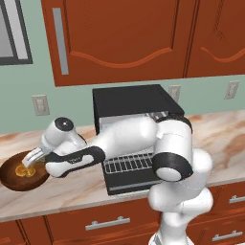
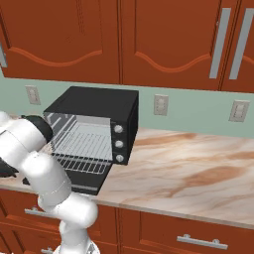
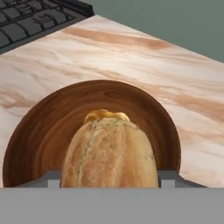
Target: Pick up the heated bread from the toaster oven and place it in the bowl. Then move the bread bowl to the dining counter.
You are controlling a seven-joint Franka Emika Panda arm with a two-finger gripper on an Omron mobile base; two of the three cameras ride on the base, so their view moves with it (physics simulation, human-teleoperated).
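Pincer (image 1: 29, 162): positioned directly above the bowl (image 1: 9, 177) at the left end of the bench (image 1: 76, 191), clenched on the bread (image 3: 109, 153), fingers spread to the width of the loaf.
Bread: tan and crusted in the hand view, held between the fingers, over the bowl's interior; whether it touched the bowl floor could not be determined.
Bowl: dark-brown wood, resting on the marbled bench, left of the toaster oven (image 2: 99, 106) and apart from it.
Pastry (image 3: 105, 115): golden, lay inside the bowl just beyond the bread.
Toaster oven: door dropped open, wire rack (image 2: 82, 141) exposed, against the green wall.
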